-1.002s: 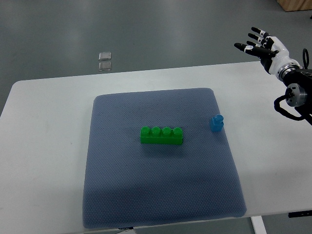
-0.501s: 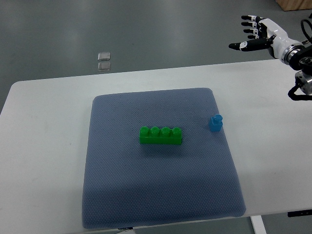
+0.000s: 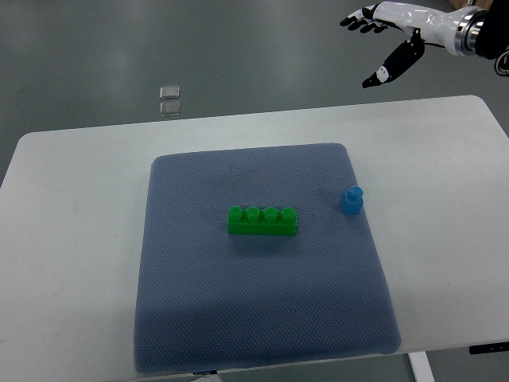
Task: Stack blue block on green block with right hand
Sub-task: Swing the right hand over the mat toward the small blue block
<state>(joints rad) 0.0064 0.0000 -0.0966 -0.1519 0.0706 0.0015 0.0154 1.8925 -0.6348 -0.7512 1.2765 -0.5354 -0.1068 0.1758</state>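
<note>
White table (image 3: pixel 71 239), grey mat (image 3: pixel 262 318); green block (image 3: pixel 263 221) at mat centre, blue block (image 3: pixel 352 200) just off its 3 o'clock, apart. Right hand (image 3: pixel 394 32), 1 o'clock, fingers spread, empty. Step: approach; next, descend and grip blue block.

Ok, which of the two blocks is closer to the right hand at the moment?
The blue block, the small single-stud one at the mat's right edge. The green block is the long four-stud piece mid-mat, farther from the open right hand.
</note>
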